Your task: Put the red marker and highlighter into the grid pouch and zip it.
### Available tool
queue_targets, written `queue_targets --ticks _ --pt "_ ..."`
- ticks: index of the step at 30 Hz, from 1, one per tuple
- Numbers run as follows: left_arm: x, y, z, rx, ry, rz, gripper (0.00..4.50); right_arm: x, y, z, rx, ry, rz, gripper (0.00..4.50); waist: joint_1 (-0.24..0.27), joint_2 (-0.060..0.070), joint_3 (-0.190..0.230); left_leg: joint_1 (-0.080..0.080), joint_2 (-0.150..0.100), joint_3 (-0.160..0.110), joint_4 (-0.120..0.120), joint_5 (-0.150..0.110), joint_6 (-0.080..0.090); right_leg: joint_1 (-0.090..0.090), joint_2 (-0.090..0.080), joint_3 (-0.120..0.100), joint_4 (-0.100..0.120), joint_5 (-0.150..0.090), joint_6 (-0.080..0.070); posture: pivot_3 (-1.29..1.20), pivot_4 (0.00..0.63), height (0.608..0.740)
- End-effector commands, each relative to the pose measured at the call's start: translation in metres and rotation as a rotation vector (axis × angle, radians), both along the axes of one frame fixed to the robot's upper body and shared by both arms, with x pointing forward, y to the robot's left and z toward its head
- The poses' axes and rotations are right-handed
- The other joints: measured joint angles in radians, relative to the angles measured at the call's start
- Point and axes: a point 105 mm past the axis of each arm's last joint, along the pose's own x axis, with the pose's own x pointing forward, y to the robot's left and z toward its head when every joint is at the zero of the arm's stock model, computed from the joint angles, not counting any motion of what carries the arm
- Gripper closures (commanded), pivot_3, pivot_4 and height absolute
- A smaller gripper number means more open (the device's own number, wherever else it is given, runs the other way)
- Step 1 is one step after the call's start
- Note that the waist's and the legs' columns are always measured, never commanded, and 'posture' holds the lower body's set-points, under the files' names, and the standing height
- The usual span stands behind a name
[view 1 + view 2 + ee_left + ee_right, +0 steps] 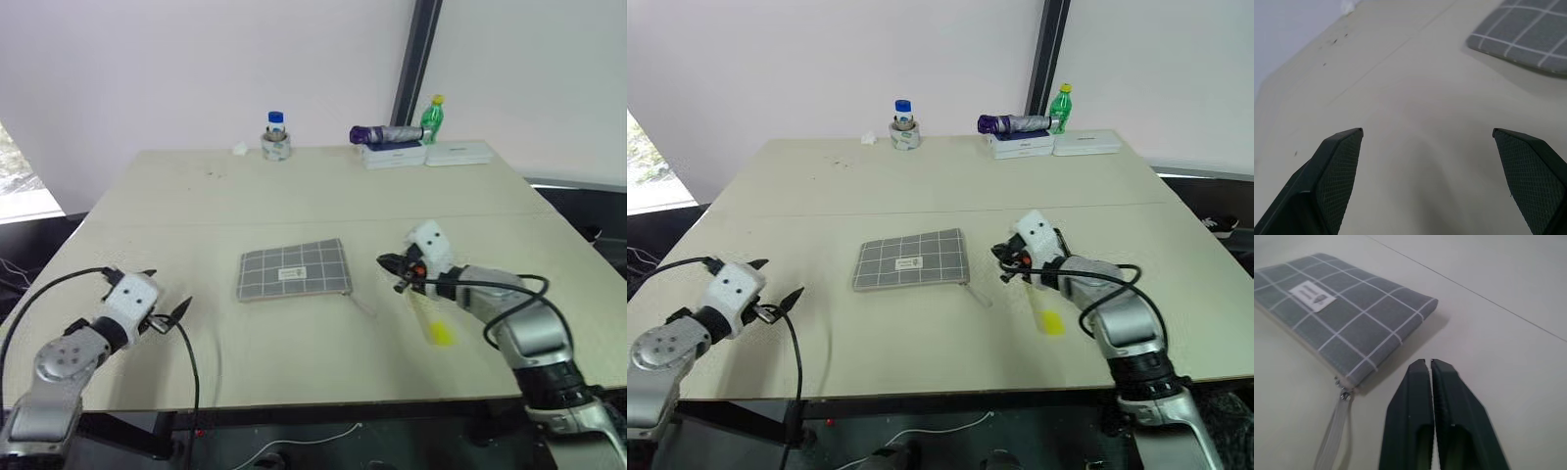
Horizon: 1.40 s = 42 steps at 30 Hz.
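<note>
From your head cam, the pouch point(294, 270) lies flat mid-table, between your two grippers. The left gripper point(165, 315) hovers near the table's front-left edge, jaws spread wide with nothing in them, pouch well off to its right. The right gripper point(390, 264) sits just right of the pouch, jaws pinched together and empty. The highlighter point(439, 330) lies on the table nearer you than those jaws, under your right forearm. Can't spot the red marker for sure.

Left wrist cam: both fingers point(1334, 171) stand far apart over bare table point(1415, 122), and a pouch corner is ahead, off to one side.

Right wrist cam: fingers point(1422, 416) are pressed flat together, nothing between them. The pouch's corner and zipper pull point(1334, 428) lie just beside the tips, not touching.
</note>
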Motion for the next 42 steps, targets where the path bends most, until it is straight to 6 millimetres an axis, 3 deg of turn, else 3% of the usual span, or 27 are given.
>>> queue_targets --ticks 1,8,16,25,32,42 --pt "0.011 -0.008 0.000 0.160 -0.034 -0.093 0.00 0.013 0.008 0.002 -0.046 -0.045 -0.079 4.48 0.000 0.000 0.000 0.000 0.000 0.000 0.000 0.000 0.000 0.000 0.000 0.000 0.000 0.000 0.000 0.00 0.150 0.740" --pt "0.039 -0.033 -0.005 0.338 -0.071 -0.264 0.00 0.048 0.016 -0.010 -0.097 -0.028 -0.201 4.48 -0.001 0.000 0.000 0.000 -0.001 0.001 0.000 0.001 0.000 -0.001 0.001 0.000 0.003 0.003 0.005 0.00 0.150 0.740" --pt "0.048 -0.055 -0.018 0.421 -0.065 -0.421 0.00 0.074 0.024 -0.022 -0.119 0.002 -0.241 4.48 -0.007 0.000 0.000 0.000 -0.002 0.003 -0.001 0.001 -0.001 -0.002 0.002 0.000 0.005 0.003 0.005 0.00 0.150 0.740" --pt "0.048 -0.062 -0.026 0.429 -0.047 -0.481 0.00 0.081 0.066 -0.020 -0.162 -0.041 -0.079 4.48 -0.008 0.000 0.000 0.001 -0.002 0.003 0.000 0.001 -0.001 -0.001 0.003 0.000 0.006 0.003 0.005 0.00 0.150 0.740" --pt "0.042 -0.068 -0.030 0.412 -0.040 -0.517 0.00 0.081 0.083 -0.020 -0.189 -0.060 0.005 4.48 -0.009 0.001 0.000 0.001 -0.002 0.003 0.001 0.001 -0.001 -0.001 0.004 0.001 0.006 0.003 0.005 0.00 0.150 0.740" --pt "0.030 -0.085 -0.026 0.329 -0.044 -0.592 0.00 0.081 0.091 -0.024 -0.199 -0.057 0.040 4.48 -0.013 0.001 0.000 0.002 -0.002 0.002 0.001 0.001 -0.001 -0.001 0.004 0.001 0.007 0.003 0.005 0.00 0.150 0.740"
